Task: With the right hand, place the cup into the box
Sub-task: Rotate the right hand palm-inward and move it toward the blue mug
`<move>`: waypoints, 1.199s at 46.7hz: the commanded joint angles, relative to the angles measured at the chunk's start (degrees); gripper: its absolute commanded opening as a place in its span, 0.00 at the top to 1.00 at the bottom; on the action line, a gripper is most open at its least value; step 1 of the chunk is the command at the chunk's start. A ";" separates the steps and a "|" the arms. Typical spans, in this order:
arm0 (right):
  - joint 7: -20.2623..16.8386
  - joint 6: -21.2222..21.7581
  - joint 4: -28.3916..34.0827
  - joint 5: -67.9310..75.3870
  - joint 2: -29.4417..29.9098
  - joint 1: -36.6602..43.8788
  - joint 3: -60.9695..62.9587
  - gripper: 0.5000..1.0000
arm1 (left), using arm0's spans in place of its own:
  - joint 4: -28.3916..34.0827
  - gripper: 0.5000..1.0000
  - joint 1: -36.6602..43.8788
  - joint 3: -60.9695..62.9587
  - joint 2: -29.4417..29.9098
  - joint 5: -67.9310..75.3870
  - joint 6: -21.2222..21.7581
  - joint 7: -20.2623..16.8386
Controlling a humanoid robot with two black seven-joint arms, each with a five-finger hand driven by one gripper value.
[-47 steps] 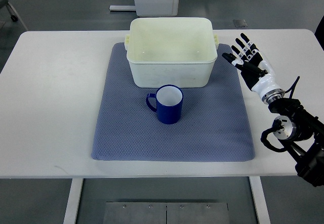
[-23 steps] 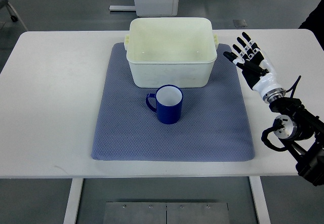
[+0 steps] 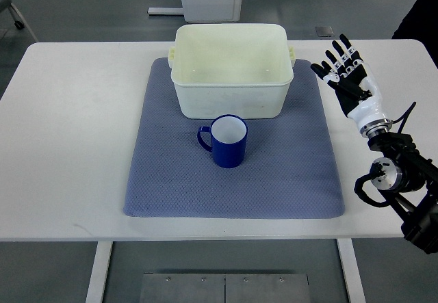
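The right hand (image 3: 350, 78), fingers spread and empty, has drifted farther right of the cream box (image 3: 231, 70), no closer to the blue cup (image 3: 228, 141); reaching hasn't begun.

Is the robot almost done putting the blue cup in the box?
Not yet, nothing looks done. The blue cup stands upright on the mat, just in front of the empty box. The right robot hand is off to the side over the table, fingers spread, holding nothing. It has yet to reach the cup, grab it and lower it into the box.
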 commanded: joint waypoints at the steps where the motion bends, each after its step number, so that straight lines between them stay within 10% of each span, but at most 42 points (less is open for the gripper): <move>1: 0.09 0.12 0.26 -0.09 -1.11 0.00 -0.87 0.00 | 0.00 0.00 0.00 -0.04 0.00 0.00 0.01 0.00; 18: 7.49 4.51 0.70 -0.17 -12.72 -0.27 -12.55 0.00 | 0.09 0.00 0.00 -0.04 0.00 0.00 0.01 0.00; 56: 7.49 12.08 15.81 -1.23 -21.07 -2.46 -21.44 0.00 | 0.00 0.00 0.00 -0.04 0.00 0.00 0.01 0.00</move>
